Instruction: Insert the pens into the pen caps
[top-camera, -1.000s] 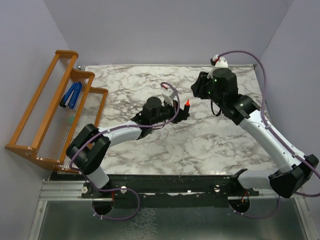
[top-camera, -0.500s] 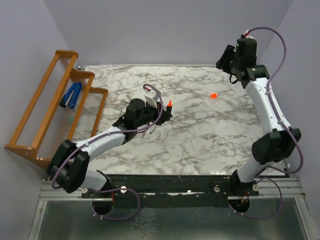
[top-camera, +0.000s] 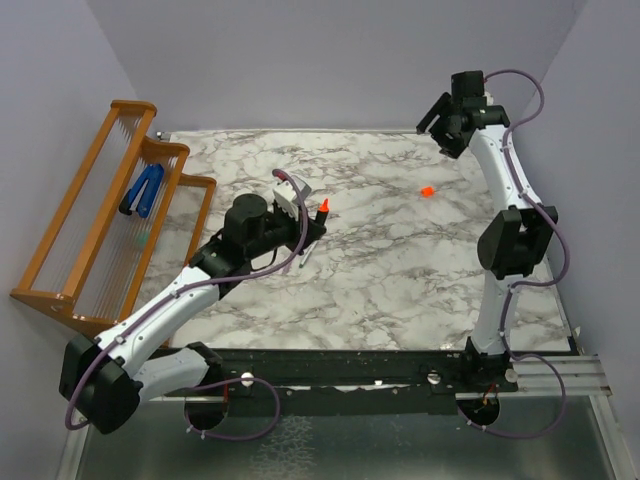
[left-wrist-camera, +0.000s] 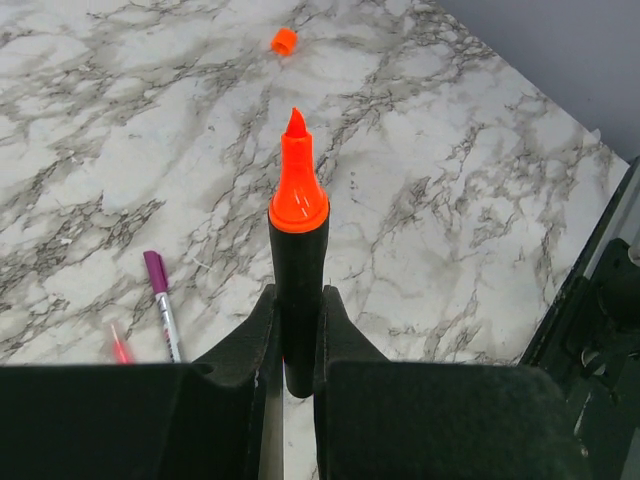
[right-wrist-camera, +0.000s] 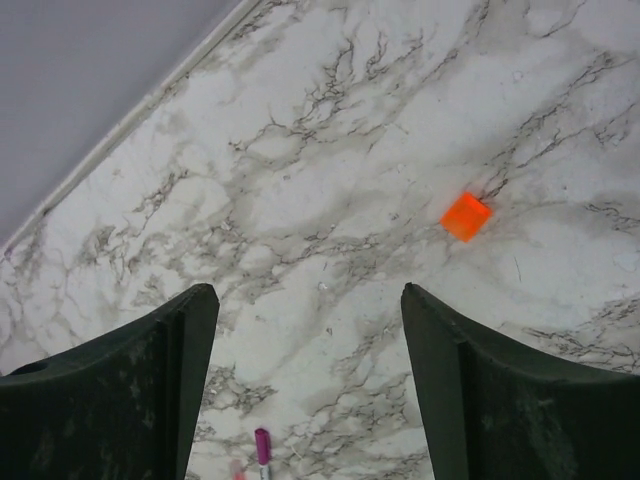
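Observation:
My left gripper (top-camera: 316, 224) is shut on the black marker (left-wrist-camera: 298, 280), whose orange-red tip (top-camera: 323, 207) points up and away, above the table's middle left. The bright orange cap (top-camera: 427, 190) lies alone on the marble at the right rear; it also shows in the left wrist view (left-wrist-camera: 284, 41) and the right wrist view (right-wrist-camera: 466, 216). My right gripper (top-camera: 434, 120) is open and empty, held by the back right corner, well above the cap. A thin pen with a magenta cap on its end (left-wrist-camera: 158, 296) lies under the left gripper, with a pinkish one (left-wrist-camera: 119, 345) beside it.
A wooden rack (top-camera: 100, 215) stands along the left edge with a blue clip-shaped object (top-camera: 143, 190) on it. Grey walls close the back and both sides. The marble table (top-camera: 400, 280) ends at the black rail in front.
My left arm has drawn back to the left with the marker. My right arm has come down and swung to the back right corner, and the orange cap now lies uncovered on the table.

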